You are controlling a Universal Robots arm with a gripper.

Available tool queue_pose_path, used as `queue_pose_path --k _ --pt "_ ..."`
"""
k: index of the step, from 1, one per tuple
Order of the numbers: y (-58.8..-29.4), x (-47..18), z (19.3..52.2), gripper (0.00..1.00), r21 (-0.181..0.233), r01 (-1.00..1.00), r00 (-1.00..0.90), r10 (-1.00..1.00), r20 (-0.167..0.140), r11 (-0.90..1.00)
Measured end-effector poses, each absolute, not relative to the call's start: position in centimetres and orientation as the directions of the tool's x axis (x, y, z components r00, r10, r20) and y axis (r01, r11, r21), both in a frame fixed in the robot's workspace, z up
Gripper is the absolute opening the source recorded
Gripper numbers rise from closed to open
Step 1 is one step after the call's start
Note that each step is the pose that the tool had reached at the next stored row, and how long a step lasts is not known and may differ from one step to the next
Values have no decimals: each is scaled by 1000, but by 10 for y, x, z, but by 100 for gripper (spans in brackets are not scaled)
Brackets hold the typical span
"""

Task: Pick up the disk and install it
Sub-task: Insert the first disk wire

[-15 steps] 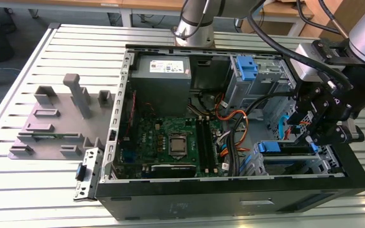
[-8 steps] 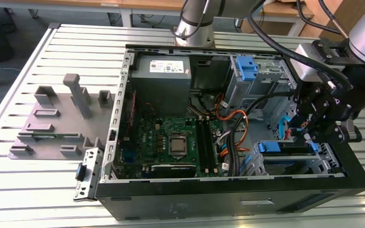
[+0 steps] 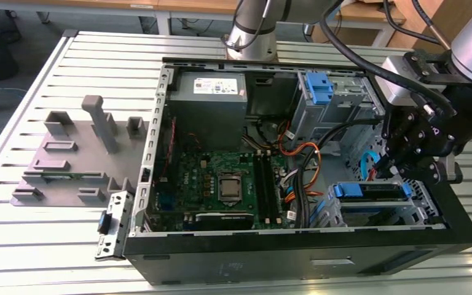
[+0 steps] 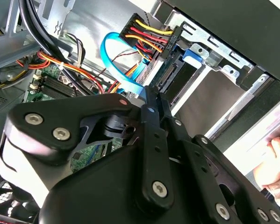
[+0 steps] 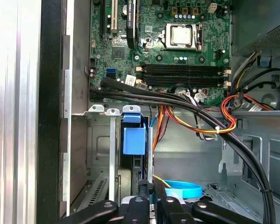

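Observation:
The disk (image 3: pixel 371 191) stands on edge in the drive cage at the case's front corner, on the exterior view's right, and its blue carrier bracket (image 5: pixel 133 135) shows on top. In the second wrist view, the disk's connector edge (image 4: pixel 169 73) sits beside the red, yellow and black power plug. My gripper (image 3: pixel 402 173) hangs just above the disk, with its fingers nearly shut and only a narrow gap between them. The fingertips (image 5: pixel 145 187) line up with the disk's edge. In the second wrist view the gripper (image 4: pixel 149 93) points at the connector end. Whether it touches the disk I cannot tell.
The open computer case (image 3: pixel 302 252) lies on a slatted table. Inside it are the motherboard (image 3: pixel 224 184), a grey power supply (image 3: pixel 208 92), a tall blue latch piece (image 3: pixel 319 86) and cable bundles (image 5: pixel 186 105). A grey fixture (image 3: pixel 72 153) lies on the exterior view's left. A hand (image 4: pixel 276 161) shows beyond the case wall.

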State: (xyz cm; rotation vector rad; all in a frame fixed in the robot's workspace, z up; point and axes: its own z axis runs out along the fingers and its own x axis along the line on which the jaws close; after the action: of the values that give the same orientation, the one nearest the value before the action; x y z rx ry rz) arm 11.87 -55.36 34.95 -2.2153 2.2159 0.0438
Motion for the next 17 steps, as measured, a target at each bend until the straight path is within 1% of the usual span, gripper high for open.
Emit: queue_pose_path --k 17 --pt "-554 118 348 16 14 -1000 0 -1000 -25 0"
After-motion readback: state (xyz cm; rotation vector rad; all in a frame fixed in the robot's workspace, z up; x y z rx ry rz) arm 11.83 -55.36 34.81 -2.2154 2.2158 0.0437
